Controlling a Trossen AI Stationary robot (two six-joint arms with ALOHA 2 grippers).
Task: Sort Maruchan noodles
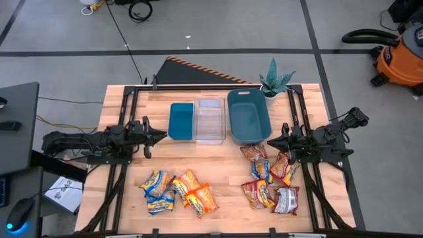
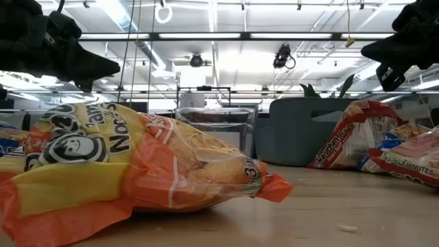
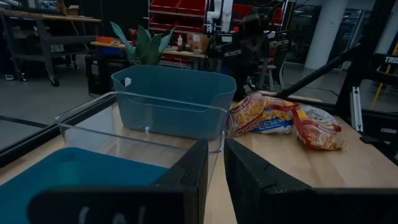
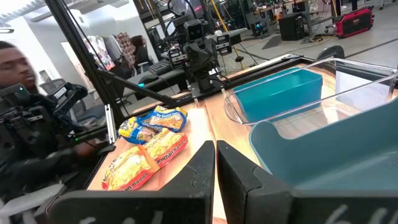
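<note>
The Maruchan noodles lie flat on the table in two heaps. Orange-yellow and yellow-and-blue packets (image 1: 178, 192) are near the front left. Red-brown and mixed packets (image 1: 269, 177), with a silvery-white one (image 1: 287, 199), are at the right. The left heap's orange packet (image 2: 137, 165) fills the low view. My left gripper (image 1: 164, 137) (image 3: 216, 149) hovers left of the bins, its fingers a narrow gap apart and holding nothing. My right gripper (image 1: 269, 141) (image 4: 216, 146) hovers right of the bins above the right heap, shut and empty.
Three bins stand in a row at the table's far middle: a small teal bin (image 1: 180, 121), a clear bin (image 1: 210, 120) and a larger teal bin (image 1: 248, 116). A potted plant (image 1: 274, 80) sits at the far edge. Bare wood (image 1: 218, 165) lies between the heaps.
</note>
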